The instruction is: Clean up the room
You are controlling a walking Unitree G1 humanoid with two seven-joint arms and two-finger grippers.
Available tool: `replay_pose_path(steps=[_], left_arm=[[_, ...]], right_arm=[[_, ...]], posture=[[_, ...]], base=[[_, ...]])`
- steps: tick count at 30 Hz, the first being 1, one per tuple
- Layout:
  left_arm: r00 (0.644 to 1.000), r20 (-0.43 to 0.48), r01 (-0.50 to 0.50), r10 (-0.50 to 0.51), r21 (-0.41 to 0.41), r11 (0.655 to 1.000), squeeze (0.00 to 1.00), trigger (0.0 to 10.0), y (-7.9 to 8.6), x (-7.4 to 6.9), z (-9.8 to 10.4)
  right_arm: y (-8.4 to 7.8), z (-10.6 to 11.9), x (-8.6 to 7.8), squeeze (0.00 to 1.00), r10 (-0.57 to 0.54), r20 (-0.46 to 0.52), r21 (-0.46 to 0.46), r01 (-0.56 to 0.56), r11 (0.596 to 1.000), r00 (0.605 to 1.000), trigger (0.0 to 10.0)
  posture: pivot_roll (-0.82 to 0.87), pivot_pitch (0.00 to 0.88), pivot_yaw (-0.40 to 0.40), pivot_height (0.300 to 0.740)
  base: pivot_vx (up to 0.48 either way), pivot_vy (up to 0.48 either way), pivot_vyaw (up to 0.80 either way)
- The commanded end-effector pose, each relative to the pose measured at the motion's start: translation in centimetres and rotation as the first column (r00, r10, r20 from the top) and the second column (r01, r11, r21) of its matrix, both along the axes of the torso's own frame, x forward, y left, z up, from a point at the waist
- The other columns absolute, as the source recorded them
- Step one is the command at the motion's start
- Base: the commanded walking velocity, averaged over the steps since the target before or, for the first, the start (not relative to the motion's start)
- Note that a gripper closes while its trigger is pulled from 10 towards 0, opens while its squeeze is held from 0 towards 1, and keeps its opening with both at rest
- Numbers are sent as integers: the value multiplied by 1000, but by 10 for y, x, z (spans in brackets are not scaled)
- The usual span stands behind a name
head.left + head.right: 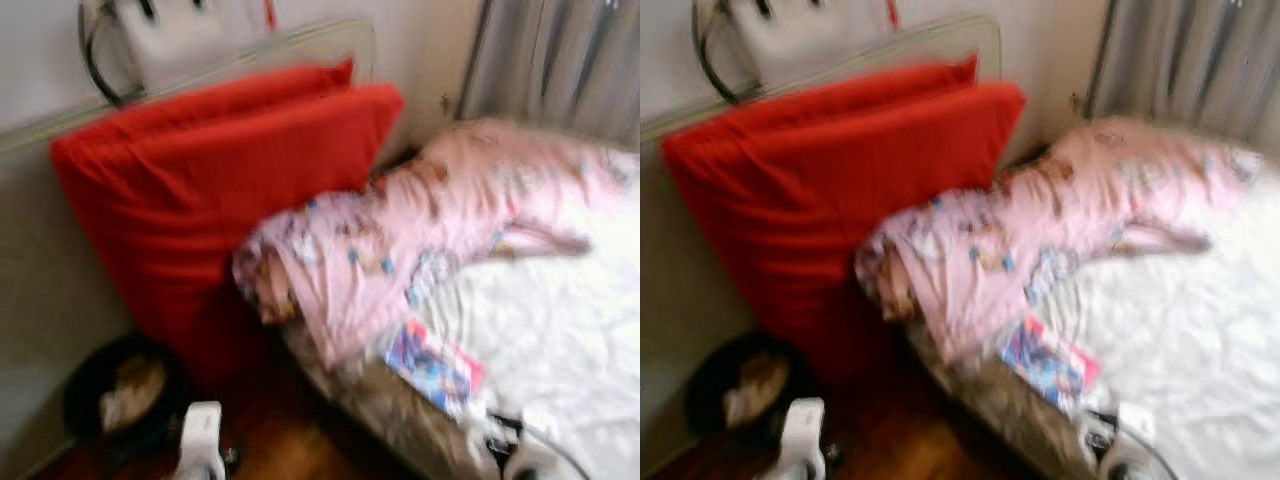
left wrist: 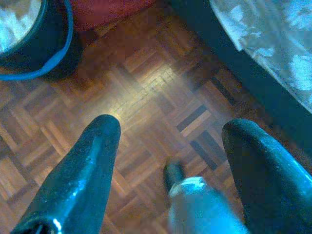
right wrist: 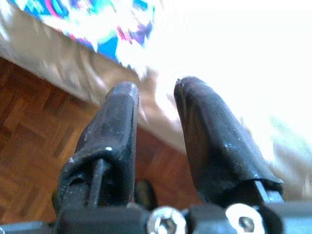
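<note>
Parquet floor [image 2: 146, 92] runs along the bed [image 1: 570, 330], whose white sheet carries a rumpled pink blanket [image 1: 420, 230] and, near the edge, a colourful packet [image 1: 435, 365]. I judge that packet the first thing to clear. My right hand [image 3: 153, 105] hangs released and empty at the mattress edge, with the packet just beyond its fingertips, long axis roughly along the edge. My left hand [image 2: 168, 131], also spread and empty, hovers over bare floor near a dark bucket [image 1: 120, 390], clearly farther off.
</note>
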State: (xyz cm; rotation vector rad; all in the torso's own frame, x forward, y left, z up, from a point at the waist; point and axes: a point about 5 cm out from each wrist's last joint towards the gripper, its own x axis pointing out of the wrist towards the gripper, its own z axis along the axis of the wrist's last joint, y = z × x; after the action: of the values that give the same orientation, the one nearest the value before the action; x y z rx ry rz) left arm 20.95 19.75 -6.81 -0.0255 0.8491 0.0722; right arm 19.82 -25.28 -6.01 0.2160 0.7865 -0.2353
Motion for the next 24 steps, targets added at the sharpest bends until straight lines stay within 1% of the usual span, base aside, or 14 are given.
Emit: replay_pose_path(steps=[1,5,9,12,15,19,21,22,24], left_arm=[[999,-28,-20,20,18,1000,0,10000,10,-8,-3],[1000,-26,-17,18,18,1000,0,10000,10,-8,-3],[1000,6,-18,17,18,1000,0,10000,11,-6,-1],[998,47,-41,40,36,998,0,10000,13,-5,1],[997,64,-53,50,40,998,0,10000,14,-4,2],[984,146,-108,100,51,993,0,10000,17,-3,6],[979,169,-122,111,56,991,0,10000,18,-3,8],[973,199,-134,120,58,989,0,10000,19,-2,10],[963,229,-156,141,46,987,0,10000,20,-3,11]], right_arm=[[10,0,6,0,6,17,23,-7,1000,1000,10000],[10,0,6,0,6,19,22,-7,1000,1000,10000],[10,2,7,0,10,40,21,-11,1000,999,10000],[10,3,9,0,15,74,19,-16,1000,997,10000],[11,4,9,0,21,91,19,-23,1000,996,10000],[12,9,13,0,42,168,6,-44,999,985,10000],[12,11,13,0,35,195,14,-39,999,980,10000],[12,12,14,0,29,229,16,-34,999,973,10000],[12,14,14,0,28,267,23,-35,999,963,10000]], posture=[[-126,0,26,740],[-126,0,26,740],[-127,0,27,740],[-126,0,33,740],[-127,0,34,740],[-126,0,38,740],[-127,0,40,740],[-130,0,41,740],[-129,0,42,740]], base=[[315,0,0],[303,0,0],[0,0,0],[0,0,0],[0,0,0],[0,0,0],[0,0,0],[0,0,0],[0,0,0]])
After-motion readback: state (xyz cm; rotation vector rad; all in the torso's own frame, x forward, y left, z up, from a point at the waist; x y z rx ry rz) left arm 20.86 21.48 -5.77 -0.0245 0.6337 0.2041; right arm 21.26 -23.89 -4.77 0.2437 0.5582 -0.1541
